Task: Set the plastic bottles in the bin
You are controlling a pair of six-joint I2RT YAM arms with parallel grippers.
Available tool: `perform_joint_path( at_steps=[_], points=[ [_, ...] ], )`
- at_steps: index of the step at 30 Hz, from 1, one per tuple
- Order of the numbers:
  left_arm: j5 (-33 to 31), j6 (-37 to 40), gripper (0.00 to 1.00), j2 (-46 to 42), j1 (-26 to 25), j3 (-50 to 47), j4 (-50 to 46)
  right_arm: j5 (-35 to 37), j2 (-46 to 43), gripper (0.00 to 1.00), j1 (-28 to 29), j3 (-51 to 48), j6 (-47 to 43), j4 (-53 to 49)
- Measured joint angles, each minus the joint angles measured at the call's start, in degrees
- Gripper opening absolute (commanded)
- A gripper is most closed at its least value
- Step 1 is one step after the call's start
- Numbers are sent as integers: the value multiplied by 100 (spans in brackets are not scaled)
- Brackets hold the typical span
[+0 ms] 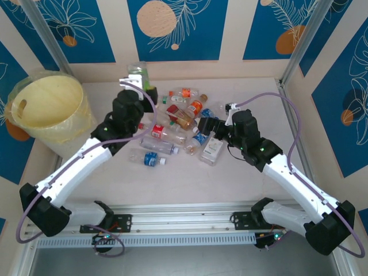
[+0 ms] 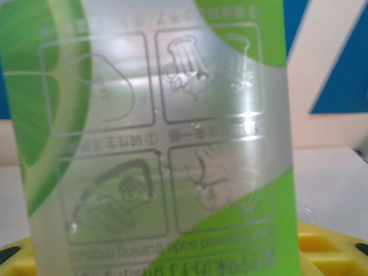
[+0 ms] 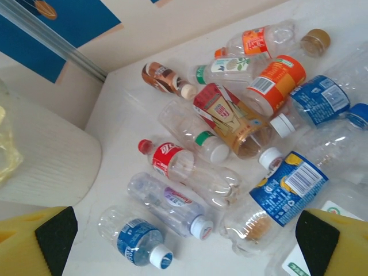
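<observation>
From above, the left hand [image 1: 138,86] grips a green bottle [image 1: 138,72], the bin [image 1: 52,98] off to its left. Up close, that bottle sits between its fingers [image 2: 330,250]. The right hand [image 3: 184,244] is wide open, bottles [image 3: 230,132] lying just ahead on the worktop [image 3: 129,100]

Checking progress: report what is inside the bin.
Inside the bin, bare pale-yellow wall shows, with nothing visibly lying in it. The part of its floor nearest the camera is covered by its own near wall.
</observation>
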Motion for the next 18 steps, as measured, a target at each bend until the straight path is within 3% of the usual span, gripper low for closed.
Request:
perform_joint_path(
  at_steps=[12, 18],
  points=[
    [-518, 326, 0, -13, 1744, 1154, -1078, -22, -157, 100, 79, -17, -835, 706],
    [-9, 153, 0, -24, 2879, 1373, -1816, 55, -98, 100, 103, -17, -907, 824]
  ],
)
